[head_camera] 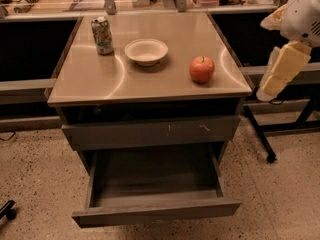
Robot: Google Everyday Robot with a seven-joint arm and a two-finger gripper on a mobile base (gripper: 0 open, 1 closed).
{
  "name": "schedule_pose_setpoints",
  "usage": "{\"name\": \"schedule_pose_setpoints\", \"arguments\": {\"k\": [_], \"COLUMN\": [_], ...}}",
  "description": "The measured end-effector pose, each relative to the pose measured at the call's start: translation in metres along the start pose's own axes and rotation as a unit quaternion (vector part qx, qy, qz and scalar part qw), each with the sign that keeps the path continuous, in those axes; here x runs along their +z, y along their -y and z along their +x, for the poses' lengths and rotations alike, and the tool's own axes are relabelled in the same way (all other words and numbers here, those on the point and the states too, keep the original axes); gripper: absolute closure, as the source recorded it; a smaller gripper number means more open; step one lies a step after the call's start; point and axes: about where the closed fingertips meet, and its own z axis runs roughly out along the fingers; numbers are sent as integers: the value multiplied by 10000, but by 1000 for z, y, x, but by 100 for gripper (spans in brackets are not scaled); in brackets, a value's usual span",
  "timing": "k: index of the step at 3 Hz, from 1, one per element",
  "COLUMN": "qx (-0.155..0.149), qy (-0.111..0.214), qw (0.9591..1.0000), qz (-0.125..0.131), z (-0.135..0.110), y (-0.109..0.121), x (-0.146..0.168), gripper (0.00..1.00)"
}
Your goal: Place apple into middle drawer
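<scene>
Steel cabinet top [90, 81], mid-frame. Apple [201, 69] sits on it, centre-right, clear of the white bowl [146, 51] and the can [102, 35], so it looks reachable from the right. Middle drawer [155, 211], lower centre, is pulled out with a bare floor, ready to receive. Scratched drawer front [150, 131] above it is closed. Gripper [272, 81] hangs past the cabinet's right edge, right side of frame, well apart from the apple. Spread or pressed together: spread.

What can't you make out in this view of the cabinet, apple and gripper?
Camera view:
Gripper, right of the countertop: its arm is cut off by the right edge.
Can: label too small to read.
Middle drawer: rear of its interior hidden under the scratched drawer front.
Apple: far side faces away.
</scene>
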Motion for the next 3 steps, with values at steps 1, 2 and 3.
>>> {"name": "schedule_pose_setpoints", "arguments": {"k": [1,2,3], "qx": [43,13,-43], "qy": [420,816,1106], "qw": [9991,9967,9938], "qz": [66,11,-106], "z": [-19,-45,-70], "y": [47,85,108], "x": [22,49,82], "gripper": [0,0,0]}}
